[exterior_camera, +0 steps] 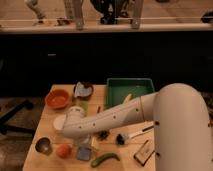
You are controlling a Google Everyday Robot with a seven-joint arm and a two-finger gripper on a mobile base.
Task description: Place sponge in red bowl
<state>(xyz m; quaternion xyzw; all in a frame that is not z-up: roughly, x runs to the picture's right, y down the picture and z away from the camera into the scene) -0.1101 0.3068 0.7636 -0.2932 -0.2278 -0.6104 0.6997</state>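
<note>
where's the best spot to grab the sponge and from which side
Take the sponge across two opposite edges, coming straight down from above. It lies flat and low on the table, so a side approach has nothing to catch. The gripper hangs low just behind it, fingers open.

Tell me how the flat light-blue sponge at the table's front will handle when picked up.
The flat, square light-blue sponge looks thin and soft, so it probably squashes and bends under a pinch. It seems light for its size and, lying flat, unlikely to roll. The gripper, open, hangs just behind it at the end of the white arm.
</note>
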